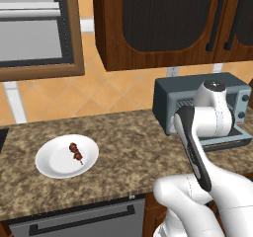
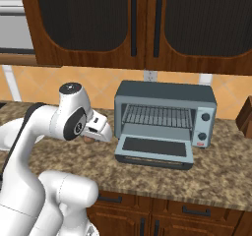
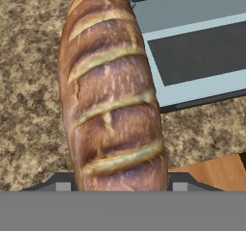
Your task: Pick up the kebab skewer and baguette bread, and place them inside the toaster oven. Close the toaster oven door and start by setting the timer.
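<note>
Hand point(image 2: 101, 132) is gripping the baguette bread point(image 3: 113, 95) lengthwise, the toaster oven point(image 2: 165, 102) lying just ahead-right, door point(image 2: 153, 151) dropped; loaf wants levelling before sliding onto the rack point(image 2: 156, 116).

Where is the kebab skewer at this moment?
In the left base view, the kebab skewer lies on a white plate on the counter, left of the toaster oven.

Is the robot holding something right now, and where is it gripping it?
Yes: the gripper holds the baguette bread, clamped near one end, the loaf sticking out ahead.
</note>
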Motion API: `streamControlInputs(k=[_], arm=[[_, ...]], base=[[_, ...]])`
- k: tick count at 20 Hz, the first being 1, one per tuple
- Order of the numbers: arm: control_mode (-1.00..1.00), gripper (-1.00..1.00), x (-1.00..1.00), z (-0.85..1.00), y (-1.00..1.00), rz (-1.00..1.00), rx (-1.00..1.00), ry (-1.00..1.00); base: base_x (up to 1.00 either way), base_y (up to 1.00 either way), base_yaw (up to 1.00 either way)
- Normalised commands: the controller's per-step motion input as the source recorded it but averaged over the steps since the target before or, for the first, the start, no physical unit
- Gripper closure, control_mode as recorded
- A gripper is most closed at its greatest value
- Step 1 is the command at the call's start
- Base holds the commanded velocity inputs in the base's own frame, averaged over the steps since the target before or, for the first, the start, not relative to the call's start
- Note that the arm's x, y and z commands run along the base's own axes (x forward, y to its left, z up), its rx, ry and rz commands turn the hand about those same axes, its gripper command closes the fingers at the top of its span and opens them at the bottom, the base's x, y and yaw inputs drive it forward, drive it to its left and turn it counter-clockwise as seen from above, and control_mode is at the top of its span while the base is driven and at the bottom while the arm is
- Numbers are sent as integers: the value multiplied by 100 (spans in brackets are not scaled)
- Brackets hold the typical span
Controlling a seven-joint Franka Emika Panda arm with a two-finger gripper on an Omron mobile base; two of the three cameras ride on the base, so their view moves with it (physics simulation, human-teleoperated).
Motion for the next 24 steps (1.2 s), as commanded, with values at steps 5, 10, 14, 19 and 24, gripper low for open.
streamControlInputs(k=[5,10,14,19,24], arm=[[-100,100,2,0,-6,0,0,0],[-100,100,13,-1,-77,8,3,0],[-100,100,26,-11,-75,19,2,-1],[-100,100,25,-29,-73,18,0,-16],[-100,100,28,-20,-69,9,0,-13]], base=[[0,0,0],[0,0,0],[0,0,0],[0,0,0],[0,0,0]])
